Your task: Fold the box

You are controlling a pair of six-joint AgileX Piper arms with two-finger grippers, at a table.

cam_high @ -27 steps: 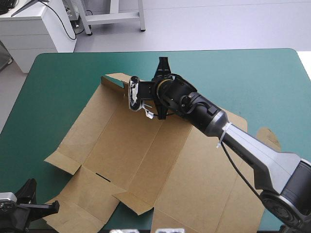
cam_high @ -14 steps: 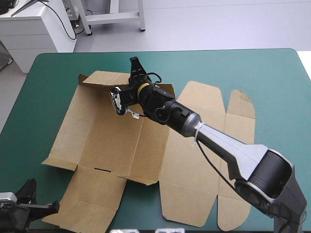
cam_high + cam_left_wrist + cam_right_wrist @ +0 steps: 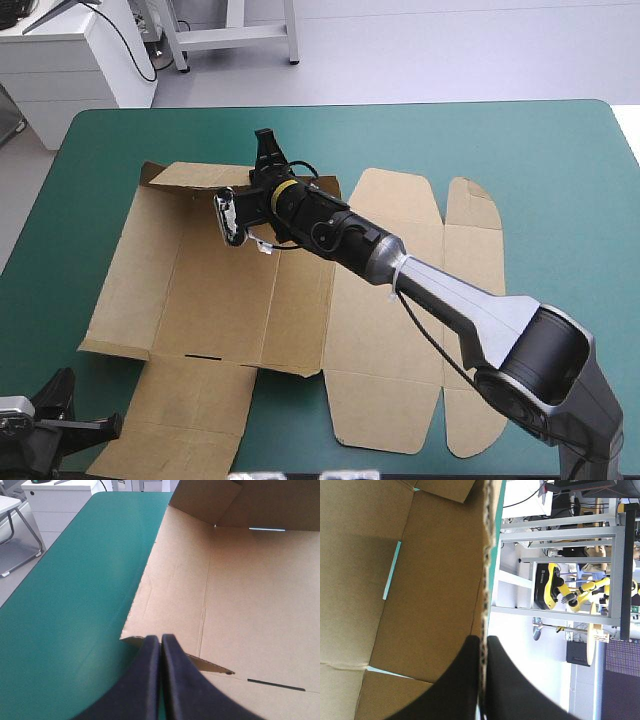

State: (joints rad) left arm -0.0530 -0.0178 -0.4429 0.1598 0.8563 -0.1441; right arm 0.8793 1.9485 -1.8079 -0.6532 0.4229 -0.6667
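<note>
Nearest me, at 7 o'clock on the teal-green tabletop (image 3: 560, 180), my left tool (image 3: 161, 640) sits low, its black fingers pressed together in one point and gripping nothing. A near-left corner of the box (image 3: 200, 290) lies just ahead of the tips; I cannot tell whether they touch. The box is a brown cut sheet, mostly flat, spread from the 7 o'clock corner across the middle toward 3 o'clock, with flaps out on all sides. A thin slot (image 3: 205, 357) shows in the near-left panel. Farther off, at 11 o'clock of the sheet, my right tool (image 3: 266, 150) reaches in over the board and pinches its far edge, fingers all but closed with the raw edge between them. Beside it the far-left flap (image 3: 185, 177) stands tilted up off the tabletop.
</note>
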